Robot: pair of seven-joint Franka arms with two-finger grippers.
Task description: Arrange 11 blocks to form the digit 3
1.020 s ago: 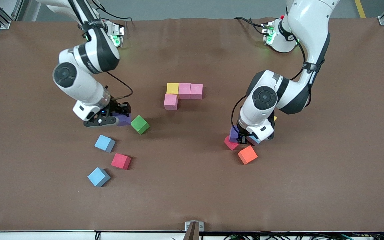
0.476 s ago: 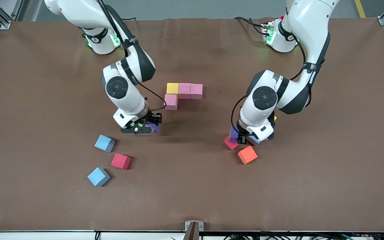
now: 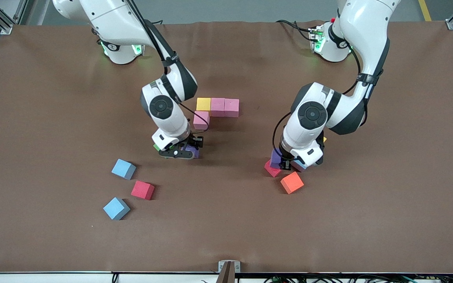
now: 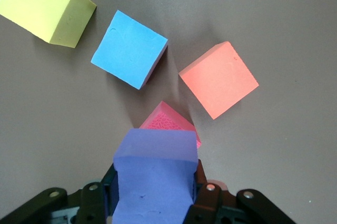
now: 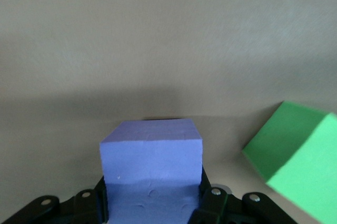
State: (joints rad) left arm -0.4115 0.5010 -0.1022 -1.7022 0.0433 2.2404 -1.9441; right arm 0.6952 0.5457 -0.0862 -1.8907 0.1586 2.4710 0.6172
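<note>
**A:** Brown cloth covers the counter (image 3: pixel 226 243) in the front view. How much of the digit 3 is built?

**B:** Four blocks, in the upper centre of the frame. A yellow foam cube (image 3: pixel 203 104) and two pink foam cubes (image 3: pixel 224 107) touch in a row, and a third pink foam cube (image 3: pixel 201 120) sits just below the yellow one. I'd judge that's one bar and the start of the spine.

**A:** And the arms?

**B:** The right end effector (image 3: pixel 179 152), low in mid-frame just below that third pink cube, is clamped on the right arm's purple foam cube (image 3: pixel 193 151). It's probably being brought to extend the spine. The left end effector (image 3: pixel 289 161) grips the left arm's purple foam cube (image 3: pixel 276 157) over a red foam cube (image 3: pixel 271 169), with an orange foam cube (image 3: pixel 291 182) just beside it. Two light blue foam cubes (image 3: pixel 123 169) and another red cube (image 3: pixel 142 190) lie spare in the lower part, toward the right arm's end.

**A:** What does the left wrist view show?

**B:** The fingers pinch the purple cube by opposite faces, so it hangs square. The red cube is under it, and a loose yellow foam cube (image 4: pixel 47 5) and a blue foam cube (image 4: pixel 130 48) lie nearby.

**A:** And the right wrist view?

**B:** The same flat-sided grip, over bare cloth, with a green foam cube (image 5: pixel 295 161) close beside it.
</note>
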